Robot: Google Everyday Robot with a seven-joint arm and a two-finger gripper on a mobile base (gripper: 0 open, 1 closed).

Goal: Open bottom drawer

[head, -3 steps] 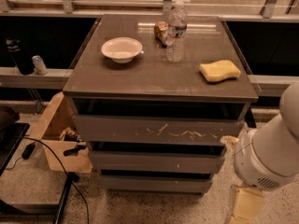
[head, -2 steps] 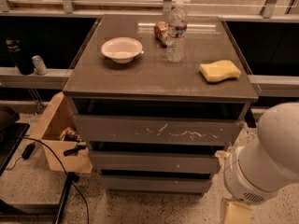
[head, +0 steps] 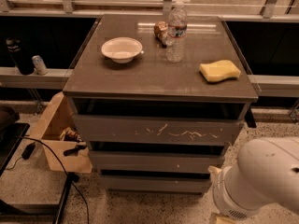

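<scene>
Grey and slim, the bottom drawer sits shut, lowest of three fronts. The white arm crouches beside it, likely to bring the gripper level. The gripper itself lies just inside the frame's bottom edge, spread open.

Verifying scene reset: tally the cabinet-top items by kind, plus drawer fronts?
White bowl: 1
Water bottle: 1
Yellow sponge: 1
Brown snack: 1
Drawer fronts: 3, bottom drawer lowest
Total: 7
Hand, uncounted: bottom right frame edge
</scene>
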